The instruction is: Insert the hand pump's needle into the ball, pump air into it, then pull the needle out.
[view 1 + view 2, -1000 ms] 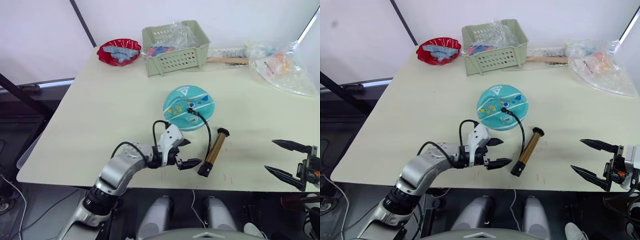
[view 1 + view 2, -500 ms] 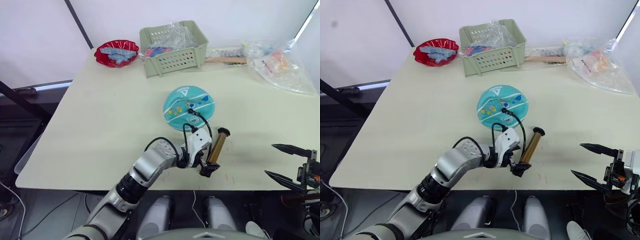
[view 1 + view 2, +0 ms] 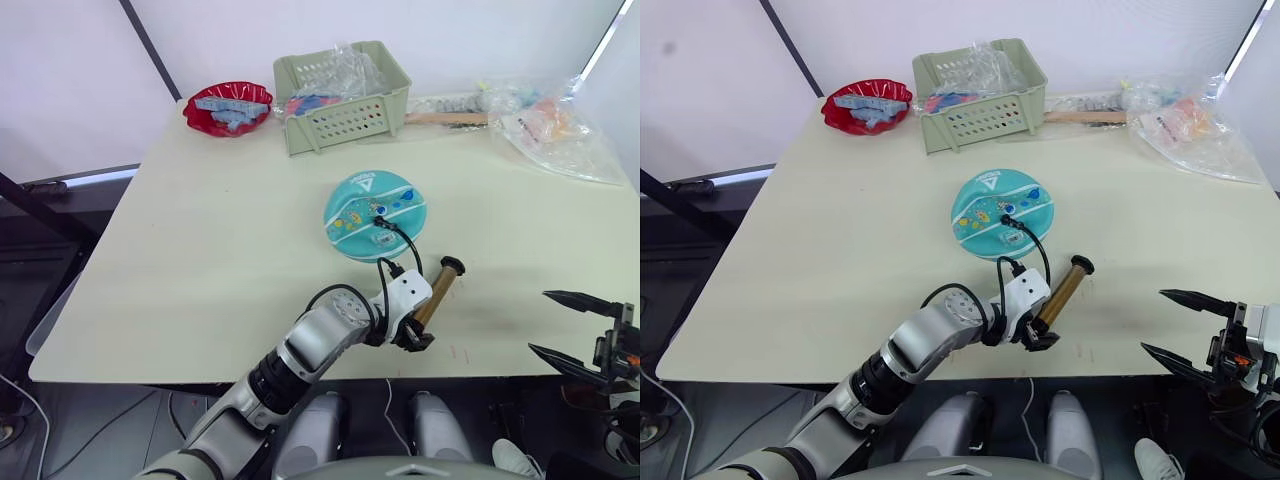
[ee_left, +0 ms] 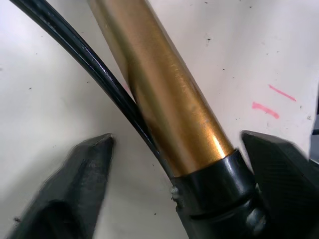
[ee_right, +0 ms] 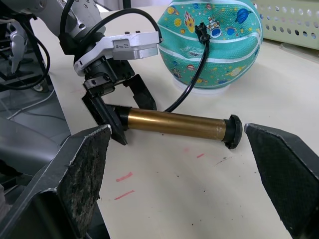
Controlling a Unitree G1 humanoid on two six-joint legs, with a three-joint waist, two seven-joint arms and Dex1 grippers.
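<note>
The teal ball (image 3: 375,213) rests mid-table, and the hose's black fitting (image 3: 380,210) is pressed onto its top. The needle itself is hidden there. The black hose (image 3: 413,250) curves down to the hand pump (image 3: 432,297), whose gold barrel lies flat in front of the ball. My left gripper (image 3: 415,338) is open and straddles the pump's near black end. In the left wrist view, one finger (image 4: 84,174) stands clear of the barrel (image 4: 174,99). My right gripper (image 3: 538,321) hangs open above the table's front right part, holding nothing.
A green basket (image 3: 345,95) with bagged items stands at the back, with a red bowl (image 3: 228,105) to its left. Plastic bags (image 3: 560,130) and a wooden stick (image 3: 450,118) lie at the back right. Small red marks (image 5: 124,177) dot the table near the pump.
My left gripper has moved right, from beside the pump to straddling its near end. The right gripper has stayed put. The camera has shifted slightly.
</note>
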